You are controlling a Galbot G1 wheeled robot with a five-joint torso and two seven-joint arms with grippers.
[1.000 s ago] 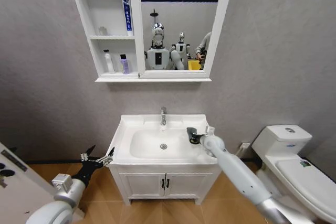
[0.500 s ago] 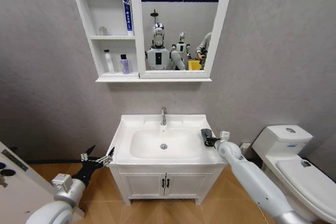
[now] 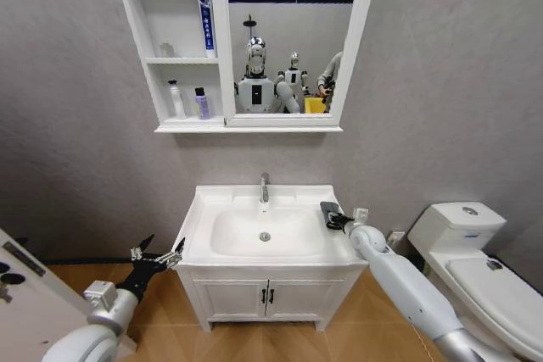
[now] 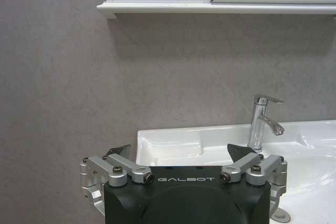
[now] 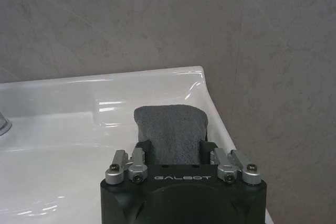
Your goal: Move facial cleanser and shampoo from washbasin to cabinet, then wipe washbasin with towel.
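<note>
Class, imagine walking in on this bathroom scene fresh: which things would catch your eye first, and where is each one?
First, the right gripper pressing the dark towel onto the washbasin's right rim. Next, the left gripper, open, hanging beside the basin's left front corner. Above, two bottles stand on the cabinet's lowest shelf, beside its mirror.

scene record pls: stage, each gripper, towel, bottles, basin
stage: wiping, bottles already shelved
right gripper: shut on towel, at basin's right rim
towel: dark grey, pressed flat on the rim
left gripper: open, idle, low beside the basin's left edge
bottles: two, lower cabinet shelf
basin: rim bare apart from towel
</note>
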